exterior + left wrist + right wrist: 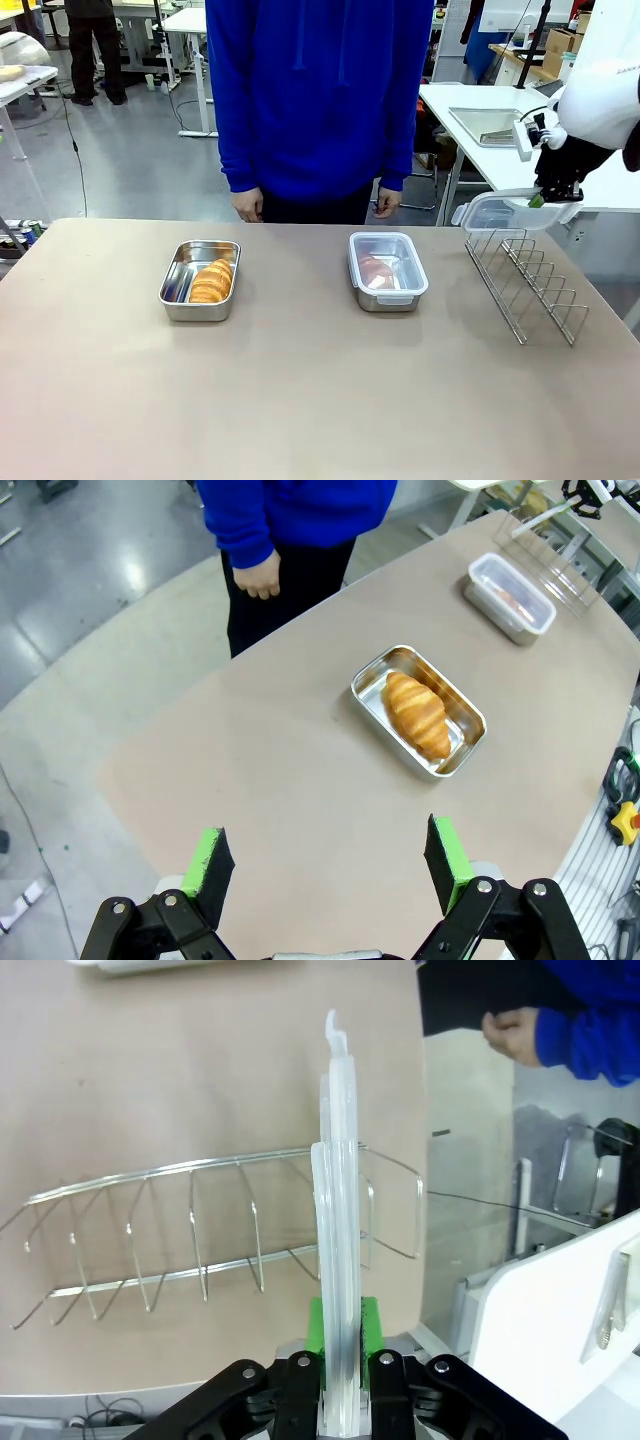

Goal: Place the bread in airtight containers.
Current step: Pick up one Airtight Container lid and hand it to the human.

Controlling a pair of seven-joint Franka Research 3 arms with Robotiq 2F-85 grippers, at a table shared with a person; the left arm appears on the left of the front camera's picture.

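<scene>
An open steel tin (177, 290) left of centre holds a golden croissant (212, 281); in the left wrist view the same tin (470, 720) and croissant (417, 713) lie well ahead of my open, empty left gripper (328, 865). A second tin (387, 270) right of centre has a clear lid snapped on, with pinkish food (376, 270) showing through it. My right gripper (548, 192) hangs above the far end of the wire rack, shut on a loose clear lid (497, 212). In the right wrist view that lid (338, 1190) stands edge-on between the pads of the right gripper (340, 1332).
A wire rack (527, 282) stands at the table's right side, directly under the held lid. A person in a blue top stands at the far edge with hands (246, 205) hanging down. The lidded tin (510, 595) sits far off in the left wrist view.
</scene>
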